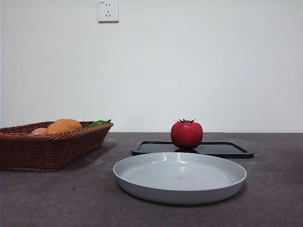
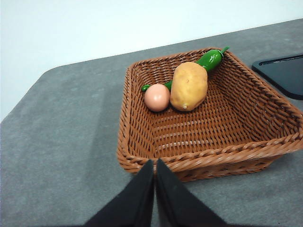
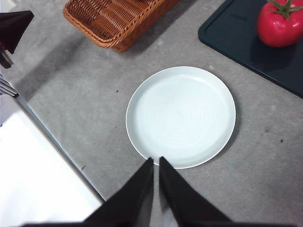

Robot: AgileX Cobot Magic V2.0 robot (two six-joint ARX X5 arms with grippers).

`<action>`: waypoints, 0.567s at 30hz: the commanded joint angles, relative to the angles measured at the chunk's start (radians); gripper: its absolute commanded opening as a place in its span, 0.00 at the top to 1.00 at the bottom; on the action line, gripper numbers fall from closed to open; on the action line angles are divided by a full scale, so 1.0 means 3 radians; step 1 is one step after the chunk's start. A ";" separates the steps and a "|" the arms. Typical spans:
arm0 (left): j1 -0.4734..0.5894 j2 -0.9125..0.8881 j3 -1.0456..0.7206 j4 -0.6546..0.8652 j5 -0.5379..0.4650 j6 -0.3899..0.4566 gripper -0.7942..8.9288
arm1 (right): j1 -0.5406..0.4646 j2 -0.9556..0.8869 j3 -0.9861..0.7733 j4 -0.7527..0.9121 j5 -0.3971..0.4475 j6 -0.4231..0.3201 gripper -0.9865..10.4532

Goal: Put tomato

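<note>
Listing the holdings at this moment: one tomato (image 1: pixel 186 135), glossy red with a dark green star stem, stood upright on a black tray (image 1: pixel 227 149) at the far side of the table (image 1: pixel 279 198). It was untouched, with neither gripper near it.

One pale grey plate (image 1: pixel 180 177), bare, lay on the table just in front of the tray and apart from it. Judged the likely destination, though the task sentence names none.

One wicker basket (image 1: pixel 47 149) stood beside the plate, well apart from the tomato. Contents, per the left wrist view: a potato-like brown item (image 2: pixel 189 86), a pale pink egg-like item (image 2: pixel 156 97) touching it, and a green pepper (image 2: pixel 209 59) behind both.

Left gripper (image 2: pixel 155 163): jaws pressed together, holding nothing, poised above the table just outside the basket's near rim. Right gripper (image 3: pixel 156 161): jaws likewise closed and empty, hanging over the plate's near edge, with the tomato at the far corner of its view.

Status: pick not yet begun.

Risks, as judged from this layout:
- Closed jaws brought down on the tomato would strike its top instead of straddling it; they needed to spread wide first.
- The skin looked smooth and the body round, so a grip off centre or too light could let it slip or roll across the tray.
- A low carry could clip the tray's raised lip or the plate's rim.
- A release from height could send it rolling out of the shallow plate.
</note>
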 commanded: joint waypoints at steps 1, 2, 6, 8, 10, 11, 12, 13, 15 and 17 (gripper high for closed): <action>0.0005 -0.0005 -0.0069 -0.0028 -0.0006 -0.0020 0.91 | 0.0019 0.0019 0.0029 0.0024 -0.0004 0.0018 0.91; 0.0005 -0.0005 -0.0070 -0.0028 -0.0006 -0.0020 0.91 | 0.0019 0.0019 0.0029 0.0024 -0.0004 0.0011 0.91; 0.0005 -0.0005 -0.0069 -0.0028 -0.0006 -0.0020 0.91 | -0.0020 -0.0008 0.0029 0.0045 0.0038 -0.0196 0.91; 0.0005 -0.0005 -0.0069 -0.0028 -0.0006 -0.0020 0.91 | -0.0122 -0.0051 0.0028 0.0148 0.0191 -0.0314 0.91; 0.0005 -0.0005 -0.0069 -0.0028 -0.0006 -0.0020 0.91 | -0.0282 -0.0114 0.0019 0.0365 0.0262 -0.0314 0.91; 0.0005 -0.0005 -0.0069 -0.0028 -0.0006 -0.0020 0.91 | -0.0384 -0.0173 -0.0008 0.0516 0.0248 -0.0314 0.91; 0.0005 -0.0005 -0.0069 -0.0028 -0.0006 -0.0020 0.91 | -0.0491 -0.0252 -0.0057 0.0682 0.0237 -0.0313 0.91; 0.0005 -0.0005 -0.0069 -0.0028 -0.0006 -0.0019 0.91 | -0.0575 -0.0322 -0.0112 0.0815 0.0237 -0.0312 0.91; 0.0005 -0.0005 -0.0069 -0.0028 -0.0006 -0.0020 0.91 | -0.0783 -0.0540 -0.0322 0.1184 0.0240 -0.0309 0.91; 0.0005 -0.0005 -0.0069 -0.0028 -0.0006 -0.0020 0.91 | -0.0984 -0.0758 -0.0581 0.1532 0.0277 -0.0313 0.91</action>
